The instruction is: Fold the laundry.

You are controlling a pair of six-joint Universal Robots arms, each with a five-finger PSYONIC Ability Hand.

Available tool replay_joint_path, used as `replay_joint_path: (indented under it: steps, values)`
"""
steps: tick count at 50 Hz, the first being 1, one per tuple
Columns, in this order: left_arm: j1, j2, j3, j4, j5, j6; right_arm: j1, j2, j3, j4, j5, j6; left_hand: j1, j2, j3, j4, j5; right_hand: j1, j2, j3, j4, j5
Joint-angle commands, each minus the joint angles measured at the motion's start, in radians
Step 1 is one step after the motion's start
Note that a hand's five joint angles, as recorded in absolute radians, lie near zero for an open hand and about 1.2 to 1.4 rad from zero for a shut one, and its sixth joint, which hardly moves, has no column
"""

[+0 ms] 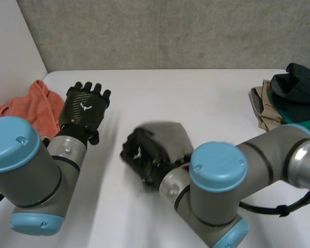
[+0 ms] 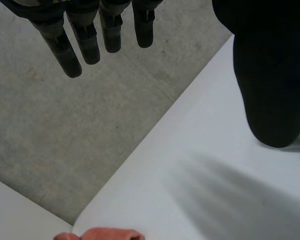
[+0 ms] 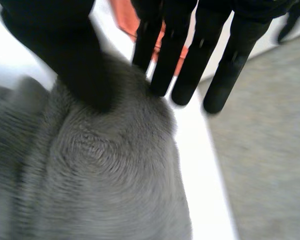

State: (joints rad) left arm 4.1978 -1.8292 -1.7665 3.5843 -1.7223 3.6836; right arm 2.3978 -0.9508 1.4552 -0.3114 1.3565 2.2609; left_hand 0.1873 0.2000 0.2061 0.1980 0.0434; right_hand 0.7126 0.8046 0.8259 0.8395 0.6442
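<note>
Head view shows left hand (image 1: 83, 108) spread open above table (image 1: 196, 98), right hand (image 1: 143, 155) straight-fingered on grey cloth (image 1: 171, 135).

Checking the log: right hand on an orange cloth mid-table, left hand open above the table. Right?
Not quite: the right hand rests on a grey cloth, not orange, per the right wrist view. The left hand is open above the table.

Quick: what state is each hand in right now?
Left hand: open, holding nothing.
Right hand: on the grey cloth; whether it grips the cloth cannot be told.
</note>
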Motion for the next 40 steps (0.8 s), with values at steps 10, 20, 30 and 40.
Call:
replay_joint_path:
  steps: [10,20,30,40]
  values:
    - [-0.108,-0.097,0.188,0.005,0.007,-0.057,-0.302,-0.246,0.022,0.106,-0.042,0.684,-0.006,-0.019,-0.025,-0.017,-0.037,-0.538,-0.63,-0.651,-0.665,-0.644]
    - [-0.183,-0.343,0.445,-0.16,0.012,-0.223,-0.356,-0.059,-0.149,0.355,-0.054,0.723,0.014,0.002,-0.004,0.004,-0.016,-0.538,-0.63,-0.651,-0.665,-0.644]
    - [-0.205,-0.43,0.458,-0.407,-0.072,-0.251,-0.348,0.13,-0.266,0.509,-0.077,0.697,0.023,0.011,0.005,0.013,-0.007,-0.538,-0.63,-0.651,-0.665,-0.644]
    - [-0.22,-0.418,0.464,-0.499,-0.117,-0.246,-0.341,0.06,-0.25,0.5,0.026,0.537,0.023,0.011,0.005,0.013,-0.007,-0.538,-0.63,-0.651,-0.665,-0.644]
